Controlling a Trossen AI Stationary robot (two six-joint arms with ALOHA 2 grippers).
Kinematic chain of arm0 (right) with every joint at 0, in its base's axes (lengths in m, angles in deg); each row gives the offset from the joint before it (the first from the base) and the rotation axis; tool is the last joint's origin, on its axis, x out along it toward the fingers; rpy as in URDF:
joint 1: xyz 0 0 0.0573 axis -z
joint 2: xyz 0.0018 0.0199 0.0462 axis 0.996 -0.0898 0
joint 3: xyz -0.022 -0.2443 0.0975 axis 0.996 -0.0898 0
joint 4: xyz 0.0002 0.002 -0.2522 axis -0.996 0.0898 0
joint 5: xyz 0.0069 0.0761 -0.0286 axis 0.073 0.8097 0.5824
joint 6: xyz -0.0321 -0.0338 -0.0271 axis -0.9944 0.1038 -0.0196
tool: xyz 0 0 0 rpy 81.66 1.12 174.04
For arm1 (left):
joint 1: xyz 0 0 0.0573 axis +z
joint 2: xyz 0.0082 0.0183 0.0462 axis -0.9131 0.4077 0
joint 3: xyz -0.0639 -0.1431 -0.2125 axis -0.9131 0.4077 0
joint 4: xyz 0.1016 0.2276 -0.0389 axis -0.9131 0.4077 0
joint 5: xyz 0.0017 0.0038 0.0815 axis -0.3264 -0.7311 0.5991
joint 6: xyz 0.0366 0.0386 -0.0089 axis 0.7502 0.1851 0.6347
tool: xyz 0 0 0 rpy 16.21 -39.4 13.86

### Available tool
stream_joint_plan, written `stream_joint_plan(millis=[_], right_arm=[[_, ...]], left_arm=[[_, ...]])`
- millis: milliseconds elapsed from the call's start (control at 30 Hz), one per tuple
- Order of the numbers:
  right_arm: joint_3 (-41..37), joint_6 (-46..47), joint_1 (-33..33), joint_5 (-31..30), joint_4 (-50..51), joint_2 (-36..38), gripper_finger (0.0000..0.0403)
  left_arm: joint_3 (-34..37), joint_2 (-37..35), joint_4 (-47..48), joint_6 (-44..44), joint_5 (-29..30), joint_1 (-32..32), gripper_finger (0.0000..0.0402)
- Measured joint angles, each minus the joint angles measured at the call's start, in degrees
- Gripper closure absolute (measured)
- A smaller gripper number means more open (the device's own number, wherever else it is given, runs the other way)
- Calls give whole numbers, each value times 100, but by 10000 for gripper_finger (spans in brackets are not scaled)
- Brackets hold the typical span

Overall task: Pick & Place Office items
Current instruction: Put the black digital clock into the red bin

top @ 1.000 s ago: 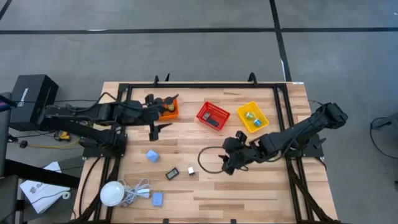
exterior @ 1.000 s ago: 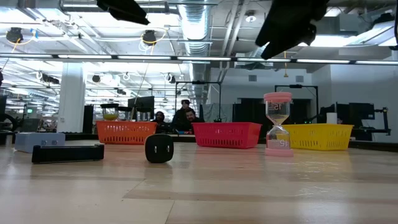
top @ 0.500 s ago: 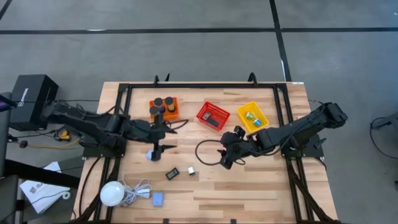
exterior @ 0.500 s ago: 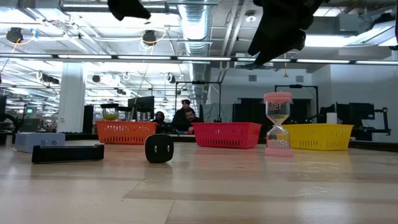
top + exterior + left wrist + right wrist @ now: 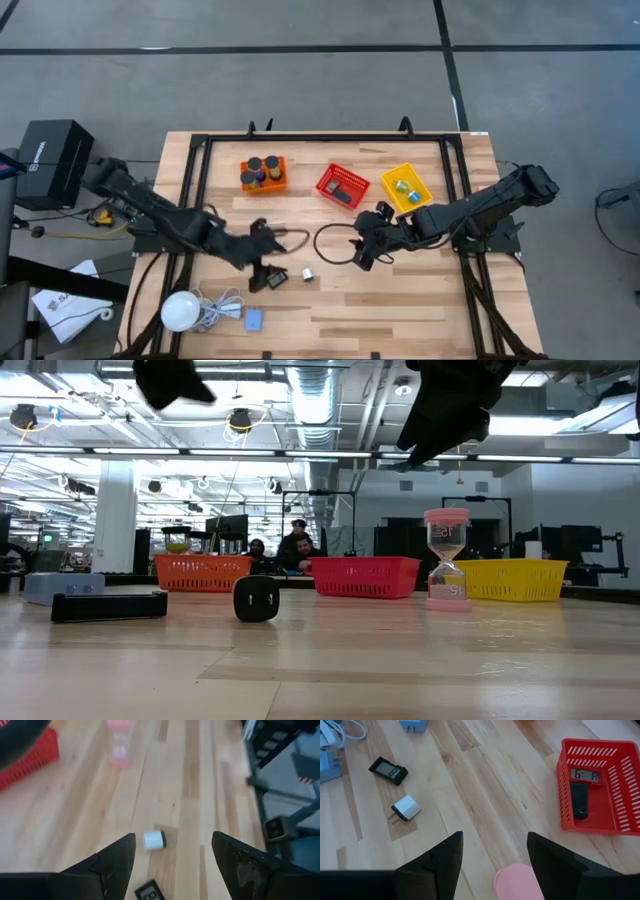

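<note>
Office items lie spread over the wooden surface (image 5: 400,300). A pink hourglass (image 5: 446,559) stands upright near the middle, between the red basket (image 5: 343,186) and the yellow basket (image 5: 407,189) as the low view sees it. A small white plug adapter (image 5: 406,807) and a flat black clock with a display (image 5: 388,770) lie side by side, apart, toward the front edge. A light-blue block (image 5: 253,320) lies beside the white bulb (image 5: 179,310) and its cable.

The orange basket (image 5: 264,173) holds black cylinders. The red basket holds a display clock (image 5: 584,775) and a black bar (image 5: 578,800). The yellow basket holds small green and blue pieces, too small to tell further.

The left tool (image 5: 172,862) hangs above the surface over the adapter and the black clock, its fingers (image 5: 117,855) apart and holding nothing. The right tool (image 5: 492,857) hangs just over the pink top of the hourglass, its fingers (image 5: 552,857) apart on either side; whether they touch it cannot be told.

People sit in the room beyond the surface.
</note>
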Motion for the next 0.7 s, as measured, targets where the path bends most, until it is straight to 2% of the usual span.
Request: stream_joint_plan(millis=[267,367,467,700], right_arm=[[0,-302,-2,-31,-2,0,191],[0,-304,30,-31,-2,0,191],[0,-304,35,-41,-2,0,191],[-206,-302,35,-46,-32,0,191]], left_arm=[[0,1113,31,-1141,14,-193,145],[0,1479,53,-1259,54,-251,146],[0,1780,67,-1701,319,-298,150],[-2,2307,227,-2511,158,-487,163]])
